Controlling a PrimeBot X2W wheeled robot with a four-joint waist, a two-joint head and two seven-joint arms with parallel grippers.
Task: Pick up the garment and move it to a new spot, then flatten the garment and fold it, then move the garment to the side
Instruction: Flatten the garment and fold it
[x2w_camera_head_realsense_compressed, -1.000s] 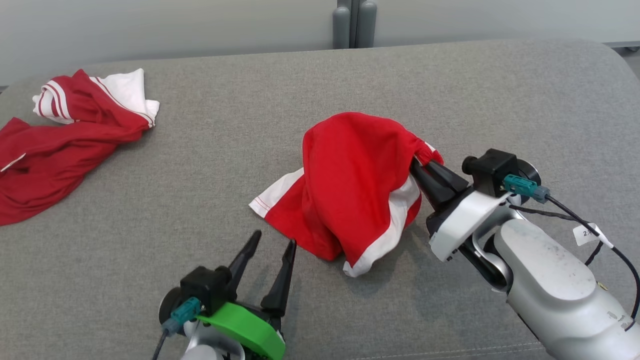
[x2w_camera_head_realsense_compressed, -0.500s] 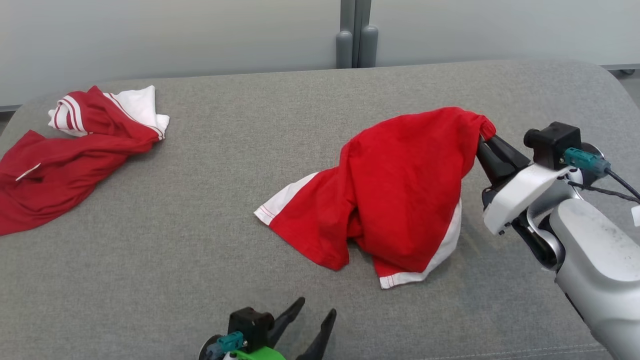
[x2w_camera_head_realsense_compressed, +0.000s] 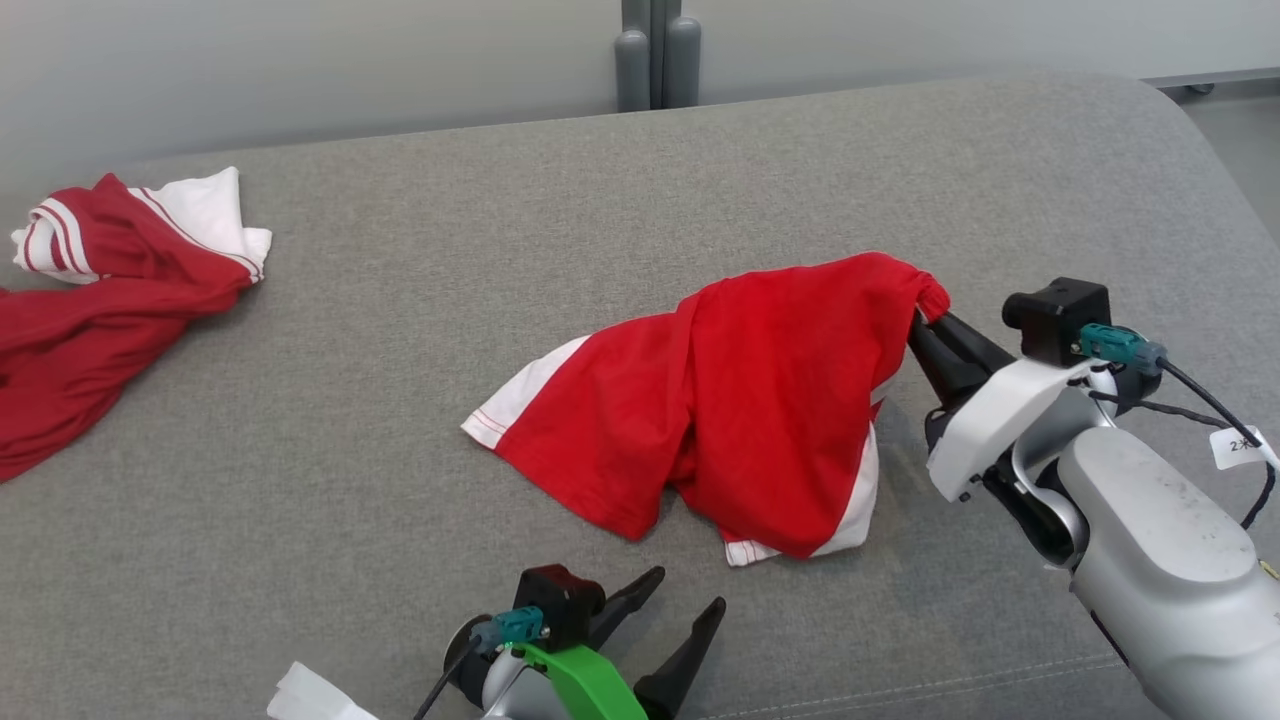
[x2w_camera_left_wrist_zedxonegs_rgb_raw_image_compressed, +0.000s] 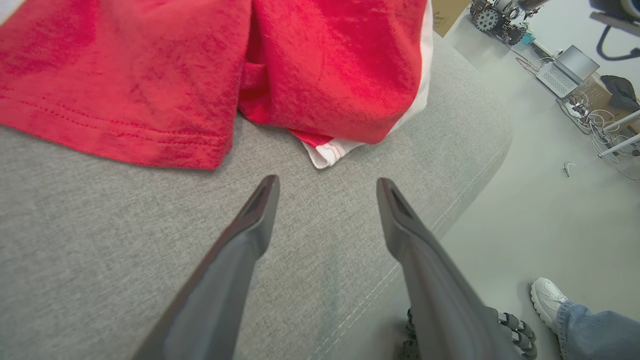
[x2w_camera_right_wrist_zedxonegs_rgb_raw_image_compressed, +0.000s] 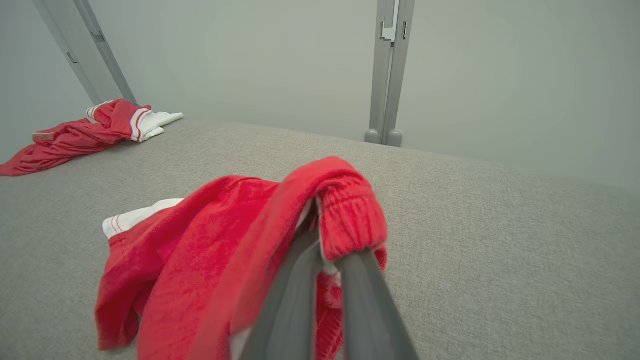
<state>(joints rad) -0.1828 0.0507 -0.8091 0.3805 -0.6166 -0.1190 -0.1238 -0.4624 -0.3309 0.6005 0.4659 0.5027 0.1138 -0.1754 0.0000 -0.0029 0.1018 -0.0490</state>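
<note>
1. My right tool (x2w_camera_head_realsense_compressed: 925, 312) is clamped on the gathered waistband of the red garment (x2w_camera_head_realsense_compressed: 760, 400). Its fingers are together, with cloth bunched over their tips.
2. That pinched edge is lifted off the grey padded surface (x2w_camera_head_realsense_compressed: 400, 300). The rest of the garment drapes down to my left and lies on the surface, near its middle and towards the front.
3. A white panel with red stitching shows at the garment's left corner, and a white hem at its near edge.
4. My left tool (x2w_camera_head_realsense_compressed: 687, 592) has its fingers spread apart and holds nothing. It sits low by the front edge, just short of the garment and not touching it.
5. From my left wrist, the white hem lies just beyond the fingertips.
6. A second garment (x2w_camera_head_realsense_compressed: 90, 290), darker red and white, lies crumpled at the far left, well apart.
7. A person's white shoe (x2w_camera_left_wrist_zedxonegs_rgb_raw_image_compressed: 547, 300) and a denim trouser leg stand on the floor (x2w_camera_left_wrist_zedxonegs_rgb_raw_image_compressed: 525, 175) beside the surface.
</note>
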